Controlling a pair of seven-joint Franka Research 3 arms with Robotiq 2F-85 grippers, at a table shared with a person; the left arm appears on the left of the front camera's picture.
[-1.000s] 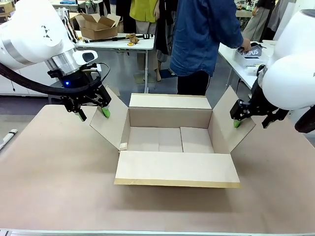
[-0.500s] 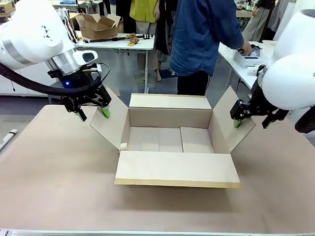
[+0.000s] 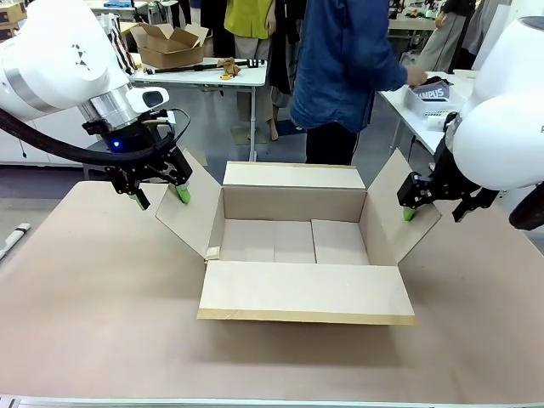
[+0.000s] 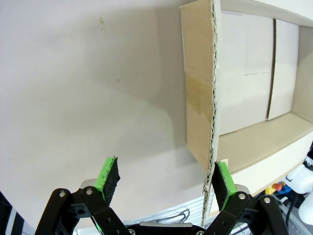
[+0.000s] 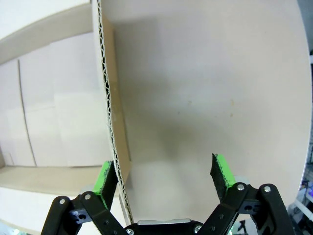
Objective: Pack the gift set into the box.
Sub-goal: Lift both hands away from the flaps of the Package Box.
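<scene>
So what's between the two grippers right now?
In the front view the box, open and empty, lies between the left gripper and the right gripper; each open gripper straddles one of its flap edges.

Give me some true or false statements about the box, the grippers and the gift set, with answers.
The box is open and empty. True.
The left gripper is shut on a flap. False: its fingers are open, one beside the left flap's edge.
The gift set lies in the box. False: it is at the side table far right, by the person's hand.
The right gripper is open beside the right flap. True.
</scene>
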